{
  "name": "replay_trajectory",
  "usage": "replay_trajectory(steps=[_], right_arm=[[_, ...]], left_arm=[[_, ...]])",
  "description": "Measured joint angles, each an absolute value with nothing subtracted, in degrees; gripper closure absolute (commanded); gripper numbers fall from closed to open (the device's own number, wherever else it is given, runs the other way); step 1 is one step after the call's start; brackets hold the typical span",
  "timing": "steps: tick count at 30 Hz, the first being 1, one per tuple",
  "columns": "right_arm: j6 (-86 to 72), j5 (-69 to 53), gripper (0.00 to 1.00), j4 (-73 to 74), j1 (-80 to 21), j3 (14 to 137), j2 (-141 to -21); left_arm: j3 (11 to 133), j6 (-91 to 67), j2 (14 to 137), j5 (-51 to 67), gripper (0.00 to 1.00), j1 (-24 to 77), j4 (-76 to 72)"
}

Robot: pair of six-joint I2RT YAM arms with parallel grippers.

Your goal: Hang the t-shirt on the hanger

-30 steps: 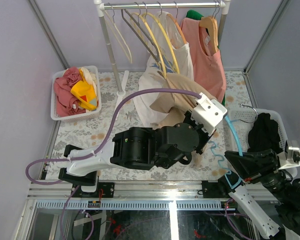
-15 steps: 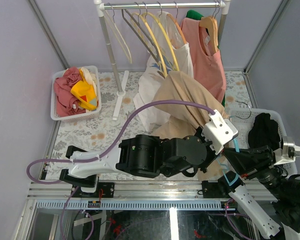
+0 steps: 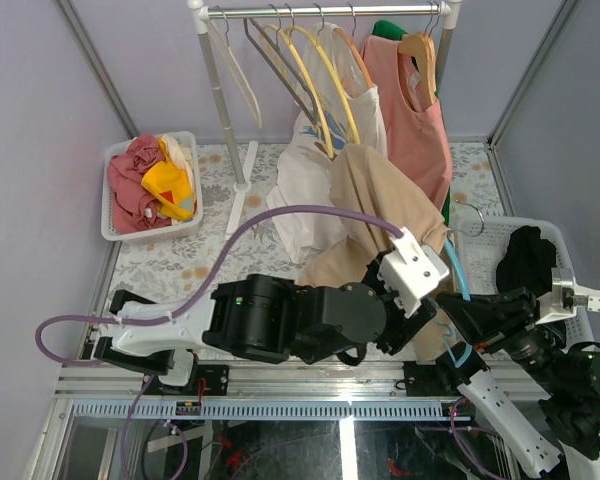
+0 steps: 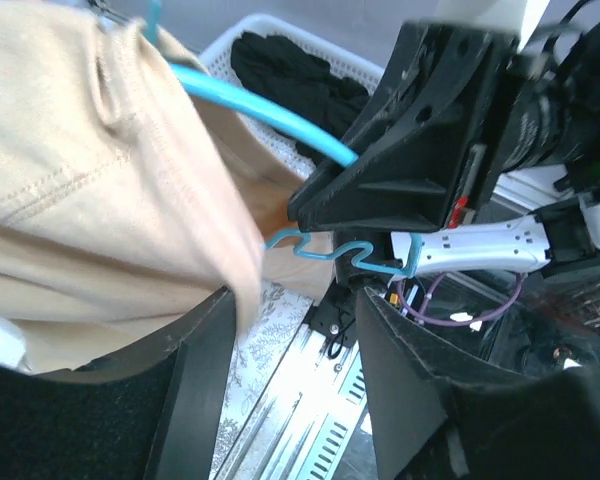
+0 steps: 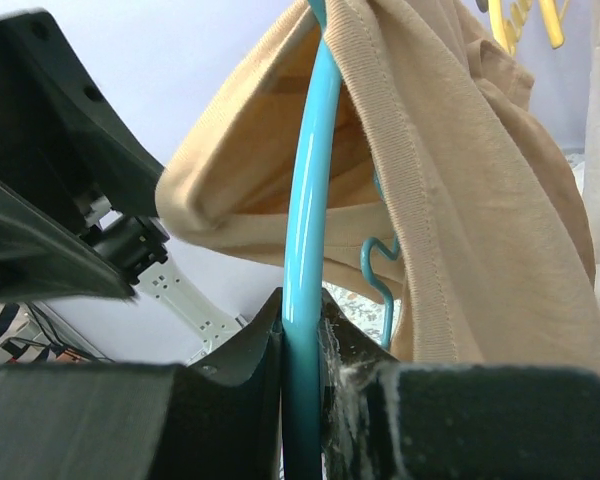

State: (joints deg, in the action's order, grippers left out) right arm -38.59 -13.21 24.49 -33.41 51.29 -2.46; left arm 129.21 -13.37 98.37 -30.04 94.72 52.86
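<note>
Jaws first: the right jaws are clamped hard on the hanger (image 5: 306, 180) at the near right of the bench (image 3: 170, 265), while the left jaws stand spread, tan cloth only brushing one finger (image 4: 195, 400). The t-shirt (image 3: 370, 200) now hangs in a tall tent over the hanger's arm. One shoulder looks threaded, the other still to go!

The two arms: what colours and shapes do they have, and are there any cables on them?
The left arm has bulky black joints on white links, a white block at its wrist, and a mauve cable looping along it. The right arm is likewise black and white, its white link bearing dark slots. The left tool and right tool have matte black fingers.
</note>
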Motion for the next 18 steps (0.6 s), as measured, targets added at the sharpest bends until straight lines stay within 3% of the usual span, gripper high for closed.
replay_trajectory(steps=[4, 18], right_arm=[[-38.63, -13.43, 1.0, 23.38, -33.36, 49.76, -2.35], [-41.76, -25.93, 1.0, 18.55, -33.26, 48.56, -3.27]], left_arm=[[134.15, -10.87, 97.8, -30.65, 0.49, 94.74, 54.13], [131.98, 1.34, 85.47, -35.81, 0.21, 94.74, 55.24]])
